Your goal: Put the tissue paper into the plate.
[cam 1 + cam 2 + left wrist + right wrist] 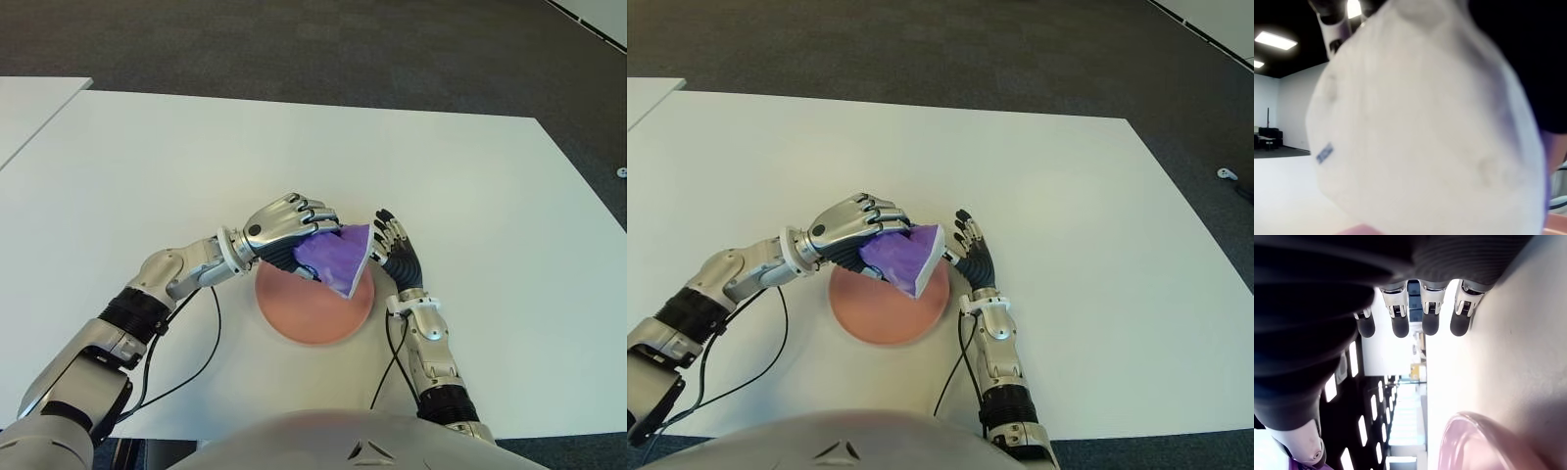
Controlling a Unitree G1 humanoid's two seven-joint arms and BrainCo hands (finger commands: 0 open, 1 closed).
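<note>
Left hand (291,223): fingers curled over the purple-and-white tissue paper pack (338,258), gripping it from the top. The pack is tilted and held above the far edge of the round, flat pink plate (309,318); contact with the plate cannot be confirmed. Right hand (392,240): fingers extended and holding nothing, just beside the pack's right edge and the plate's right rim. The plate sits on the white worktop (147,176).

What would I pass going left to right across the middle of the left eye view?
Bare white table → left hand gripping the purple tissue pack over the pink plate → right hand, fingers open → more table.
</note>
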